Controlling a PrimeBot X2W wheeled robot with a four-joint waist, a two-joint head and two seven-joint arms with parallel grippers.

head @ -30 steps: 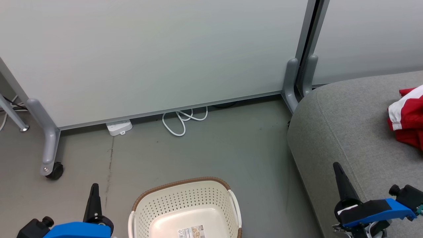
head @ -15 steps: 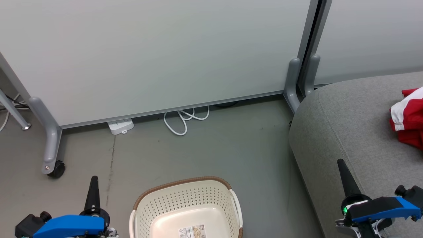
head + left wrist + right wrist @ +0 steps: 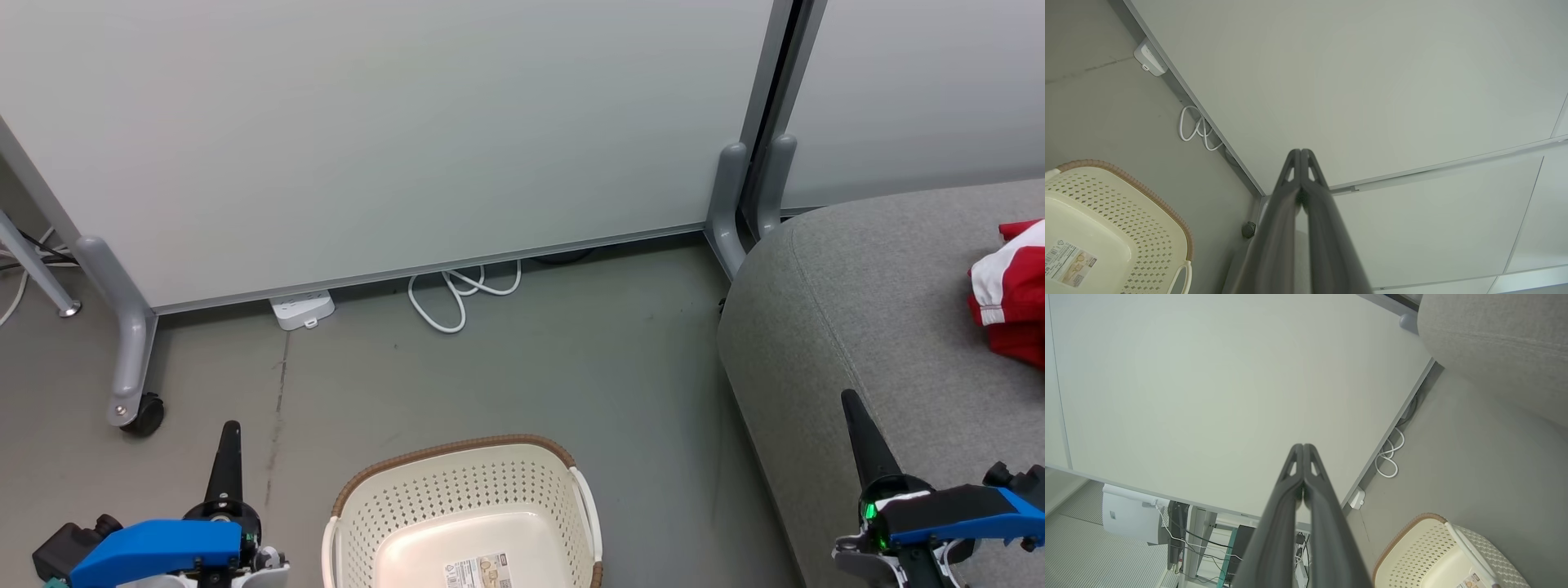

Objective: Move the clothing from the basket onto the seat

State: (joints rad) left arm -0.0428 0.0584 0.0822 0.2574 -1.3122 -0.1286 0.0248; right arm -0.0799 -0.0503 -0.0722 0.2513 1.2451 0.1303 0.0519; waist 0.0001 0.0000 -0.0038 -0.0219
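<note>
Left gripper [image 3: 229, 431] sits at the near left of my head view, fingers pressed together tip to tip and pointing away from me over the grey floor [image 3: 531, 367]. It is just left of the basket [image 3: 457, 442] and not touching it. On the near right, the right gripper [image 3: 851, 402] is closed the same way, its tip over the near edge of the seat [image 3: 857, 310]. Each wrist camera confirms this for me: the two dark fingers meet at the tip.

I see the basket standing on the floor at near centre, between my two grippers. Its perforated cream walls and pale bottom are in plain sight, with a paper label [image 3: 478, 569] lying on the bottom. The seat fills the right side, and the red and white clothing [image 3: 1008, 294] lies on top of it at the far right, cut off by the edge of my view and well apart from the right gripper.

Across the far side runs a pale partition panel [image 3: 408, 122] on grey legs, with a black caster [image 3: 145, 415] at the left. A looped white cord [image 3: 457, 294] lies on the floor at the panel's foot, and a white power strip [image 3: 302, 309] lies just left of it.
</note>
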